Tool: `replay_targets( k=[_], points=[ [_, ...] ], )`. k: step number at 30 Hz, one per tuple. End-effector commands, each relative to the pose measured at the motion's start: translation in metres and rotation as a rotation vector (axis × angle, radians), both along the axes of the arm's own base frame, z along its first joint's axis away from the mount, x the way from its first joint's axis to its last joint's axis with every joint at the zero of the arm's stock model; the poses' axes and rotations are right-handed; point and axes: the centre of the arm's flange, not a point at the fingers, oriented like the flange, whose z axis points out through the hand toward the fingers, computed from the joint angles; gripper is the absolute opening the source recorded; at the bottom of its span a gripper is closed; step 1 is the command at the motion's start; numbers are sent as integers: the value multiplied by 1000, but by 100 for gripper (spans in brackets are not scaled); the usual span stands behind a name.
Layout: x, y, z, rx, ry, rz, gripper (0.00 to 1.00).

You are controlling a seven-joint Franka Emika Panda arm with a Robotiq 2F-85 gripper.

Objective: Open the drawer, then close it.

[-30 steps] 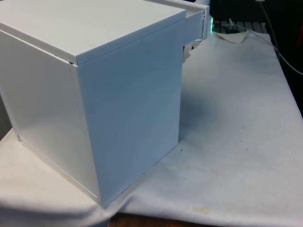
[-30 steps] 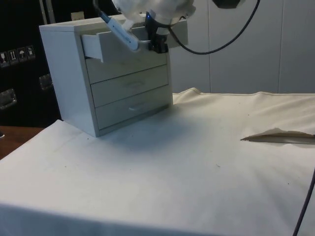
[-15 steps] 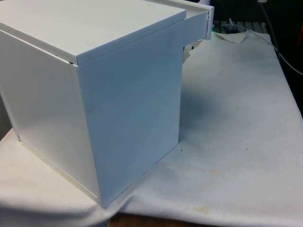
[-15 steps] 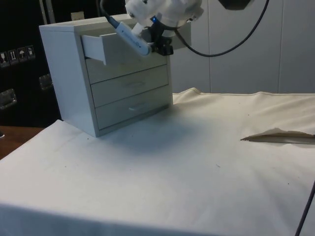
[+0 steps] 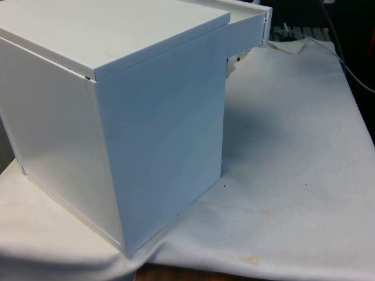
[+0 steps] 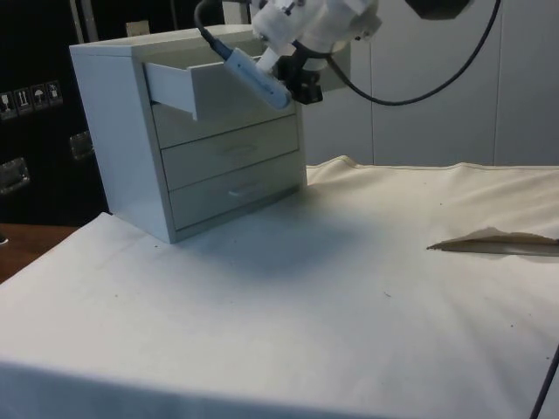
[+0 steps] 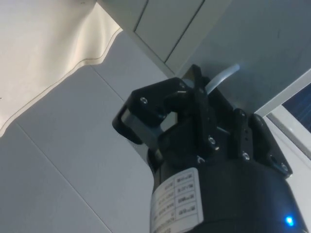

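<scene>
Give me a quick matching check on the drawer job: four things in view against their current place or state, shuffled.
Things
1. white top drawer
2. white middle drawer
3. black two-finger gripper
4. white tablecloth

Places or states
A. at the top drawer's front
B. pushed in flush
C. pulled partly out
D. spread under the white chest of drawers

Pairs: 1-C, 2-B, 3-A, 4-D

Top drawer (image 6: 188, 80) drawn further out, tool (image 6: 306, 85) moved further from the chest (image 6: 122, 140)
</scene>
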Motion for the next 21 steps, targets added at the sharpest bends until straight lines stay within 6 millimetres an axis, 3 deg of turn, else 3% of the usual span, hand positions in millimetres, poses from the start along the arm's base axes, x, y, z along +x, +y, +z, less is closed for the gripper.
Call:
replay_targets(
  k=[1,5,11,21],
  points=[
    [-8,3,1,-6,0,11,0],
    [-9,3,-1,-5,3,6,0],
    [-28,4,3,-17,0,24,0],
    [-26,4,5,-15,-9,27,3]
  ],
)
